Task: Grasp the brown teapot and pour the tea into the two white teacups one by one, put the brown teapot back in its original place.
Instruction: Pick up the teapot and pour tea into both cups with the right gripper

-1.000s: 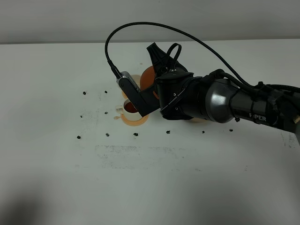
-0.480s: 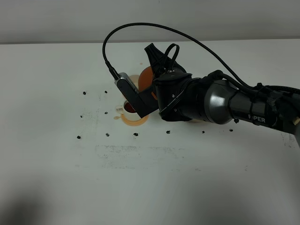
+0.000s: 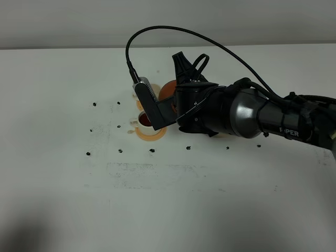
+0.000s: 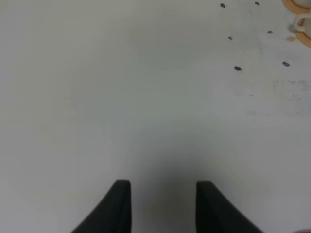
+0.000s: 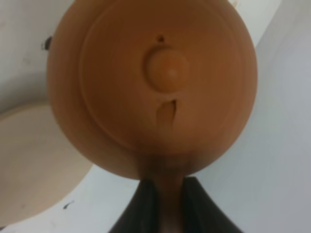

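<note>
The brown teapot [image 5: 155, 82] fills the right wrist view from above, its knobbed lid facing the camera. My right gripper [image 5: 169, 188] is shut on its loop handle. From the high camera the teapot [image 3: 167, 89] hangs above the table beside the teacups, largely hidden by the arm. One white teacup [image 3: 143, 122] holds reddish tea and stands on an orange coaster [image 3: 150, 135]. The other teacup [image 3: 155, 87] is mostly hidden behind the wrist camera. The pale beige coaster [image 5: 29, 165] lies beside the pot. My left gripper [image 4: 163, 187] hovers over bare table, its fingers apart and nothing between them.
Small black marks [image 3: 152, 150] dot the white table [image 3: 168, 210] around the cups. The right arm [image 3: 262, 118] reaches in from the right edge, and a black cable [image 3: 173, 30] loops above it. The left wrist view catches a cup [image 4: 302, 23] at its far corner.
The right gripper with the teapot has shifted slightly to the right and turned; the cable loop moved with it. The cups and the left gripper have not moved.
</note>
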Robot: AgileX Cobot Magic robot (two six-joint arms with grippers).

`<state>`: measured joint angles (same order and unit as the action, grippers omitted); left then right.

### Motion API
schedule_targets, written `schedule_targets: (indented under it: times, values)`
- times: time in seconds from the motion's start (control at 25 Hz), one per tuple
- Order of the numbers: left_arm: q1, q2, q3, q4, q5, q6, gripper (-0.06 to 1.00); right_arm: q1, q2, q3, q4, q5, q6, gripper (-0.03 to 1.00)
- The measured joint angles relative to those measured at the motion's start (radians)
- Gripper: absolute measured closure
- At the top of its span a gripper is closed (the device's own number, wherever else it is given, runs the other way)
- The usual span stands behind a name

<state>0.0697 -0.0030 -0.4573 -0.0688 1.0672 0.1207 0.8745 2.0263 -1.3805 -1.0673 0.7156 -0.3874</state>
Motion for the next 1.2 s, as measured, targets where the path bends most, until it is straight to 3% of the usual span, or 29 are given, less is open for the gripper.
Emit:
schedule_targets:
  times: [0.12, 0.24, 0.68, 0.8, 1.2]
  values:
    - [0.000, 0.000, 0.000, 0.000, 0.000, 0.000, 0.60, 0.000, -0.034, 0.000, 0.026, 0.010, 0.018, 0.84]
    - [0.000, 0.000, 0.000, 0.000, 0.000, 0.000, 0.60, -0.003, -0.093, 0.000, 0.120, 0.019, 0.031, 0.84]
    - [0.000, 0.000, 0.000, 0.000, 0.000, 0.000, 0.60, 0.014, -0.227, 0.000, 0.776, 0.063, 0.040, 0.84]
    - [0.000, 0.000, 0.000, 0.000, 0.000, 0.000, 0.60, 0.027, -0.211, 0.021, 0.836, 0.041, 0.053, 0.84]
    - [0.000, 0.000, 0.000, 0.000, 0.000, 0.000, 0.60, 0.011, -0.128, 0.158, 0.950, -0.159, 0.098, 0.84]
